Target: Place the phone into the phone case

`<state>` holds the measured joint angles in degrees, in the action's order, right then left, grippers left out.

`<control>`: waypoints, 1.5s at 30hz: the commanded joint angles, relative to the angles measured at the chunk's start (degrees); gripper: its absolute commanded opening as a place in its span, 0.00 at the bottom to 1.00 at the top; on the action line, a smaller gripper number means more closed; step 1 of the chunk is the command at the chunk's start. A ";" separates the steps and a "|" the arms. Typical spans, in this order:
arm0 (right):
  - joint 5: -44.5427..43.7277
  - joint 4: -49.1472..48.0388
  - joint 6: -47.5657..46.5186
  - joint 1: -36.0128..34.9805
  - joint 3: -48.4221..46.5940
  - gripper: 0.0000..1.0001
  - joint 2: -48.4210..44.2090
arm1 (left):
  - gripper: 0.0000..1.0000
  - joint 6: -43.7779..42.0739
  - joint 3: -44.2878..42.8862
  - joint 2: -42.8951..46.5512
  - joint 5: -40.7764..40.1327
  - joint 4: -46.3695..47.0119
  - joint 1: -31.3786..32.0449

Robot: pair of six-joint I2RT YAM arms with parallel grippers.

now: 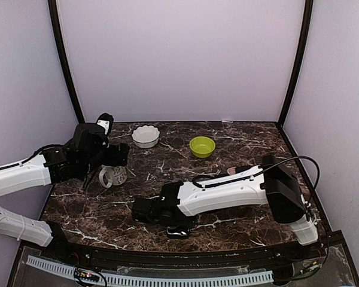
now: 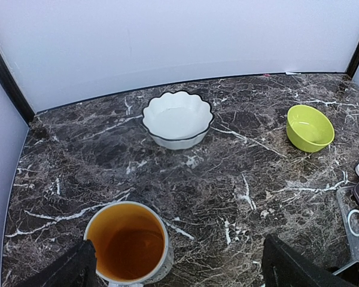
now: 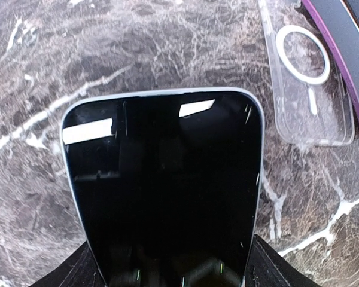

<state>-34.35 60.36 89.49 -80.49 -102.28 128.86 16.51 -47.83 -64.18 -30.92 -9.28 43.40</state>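
Right tool [image 3: 176, 263] seemingly gripping phone [image 3: 161, 179] by its lower side edges | phone handling rigid, slick, fragile | clear case [image 3: 308, 84] lying nearby

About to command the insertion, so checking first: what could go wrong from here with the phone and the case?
1. The right hand holds the phone by one end only; pressing down may pivot it.
2. The clear case lies loose on the marble with the left hand away at the mug, so it may slide.
3. A purple-edged device sits right beside the case and could get knocked.
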 commanded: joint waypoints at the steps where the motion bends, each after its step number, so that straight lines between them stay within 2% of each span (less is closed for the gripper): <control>1: 2.45 1.74 0.50 -1.99 2.00 0.00 0.65 | 0.99 -0.69 0.22 0.20 -0.09 0.58 0.29; 14: 4.51 0.85 -7.03 -2.77 6.59 0.00 -1.64 | 0.99 -0.78 0.20 0.03 0.11 0.58 0.33; 15: 4.47 0.93 -7.45 -2.75 6.49 0.03 -1.59 | 0.99 -0.82 0.20 -0.02 0.19 0.58 0.31; 20: 5.23 0.36 -9.36 -2.05 6.41 0.41 -1.41 | 0.99 -0.99 0.20 -0.03 0.58 0.66 0.33; 22: 5.11 0.28 -9.96 -1.96 6.31 0.49 -1.41 | 0.99 -1.10 0.24 0.14 0.61 0.74 0.32; 30: 5.17 0.96 -11.33 -1.34 6.17 0.64 -1.80 | 0.99 -1.63 0.37 0.46 0.82 1.10 0.36; 38: 5.21 1.20 -11.94 -0.56 6.89 0.82 -2.14 | 0.99 -2.54 0.62 0.20 0.64 1.56 0.35; 45: 5.45 0.78 -13.13 -0.37 7.36 0.91 -2.47 | 0.99 -3.46 1.21 0.18 0.56 2.38 0.30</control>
<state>-31.27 57.25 77.97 -81.17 -96.86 126.82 14.17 -47.81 -64.18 -30.44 -8.51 43.40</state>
